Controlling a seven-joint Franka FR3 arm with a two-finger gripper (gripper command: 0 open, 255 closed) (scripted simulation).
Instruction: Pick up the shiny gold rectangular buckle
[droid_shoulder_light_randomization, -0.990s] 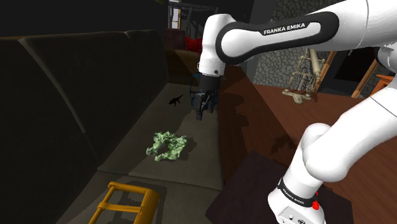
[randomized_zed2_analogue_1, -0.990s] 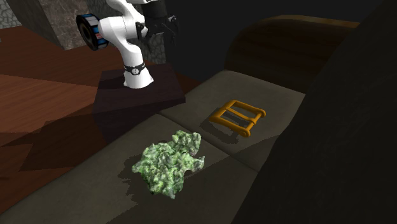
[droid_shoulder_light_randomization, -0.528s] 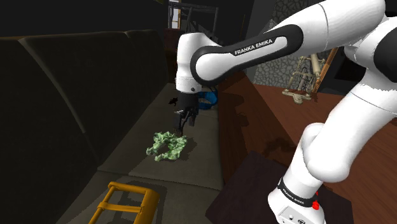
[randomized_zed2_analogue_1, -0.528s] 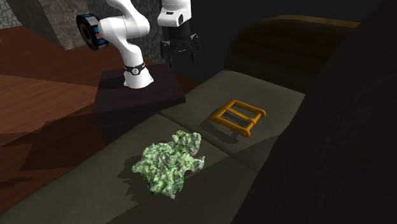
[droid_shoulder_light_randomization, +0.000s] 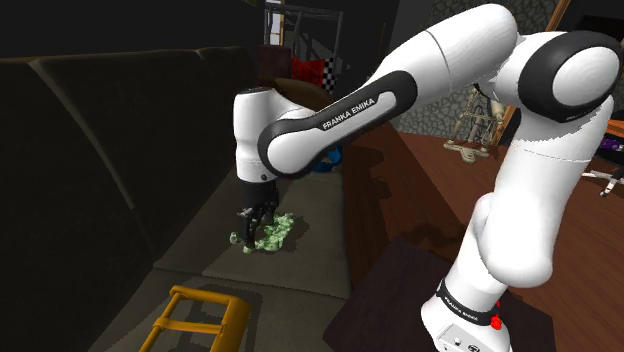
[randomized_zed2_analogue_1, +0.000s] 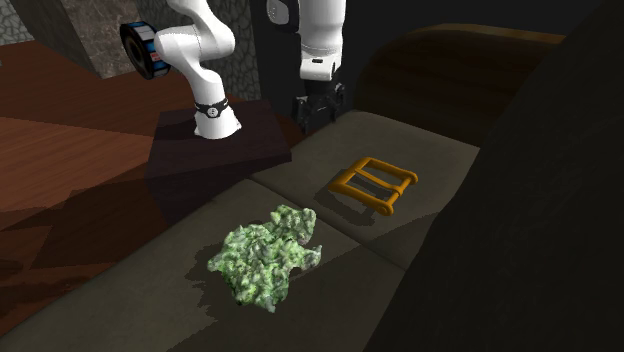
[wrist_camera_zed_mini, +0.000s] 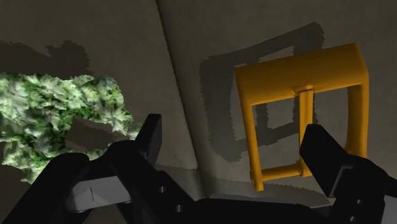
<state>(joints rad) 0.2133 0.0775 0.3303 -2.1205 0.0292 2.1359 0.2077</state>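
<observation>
Because the buckle lies flat on the sofa, the hand hangs near, fingers apart to straddle its frame.

The white arm is raised from its base and bent at the elbow, with the forearm carried across and the wrist turned downward. The black gripper is pointed down. Its fingers are set well apart.

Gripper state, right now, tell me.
Gripper: open, holding nothing; the gold buckle lies ungrasped on the cushion.
</observation>
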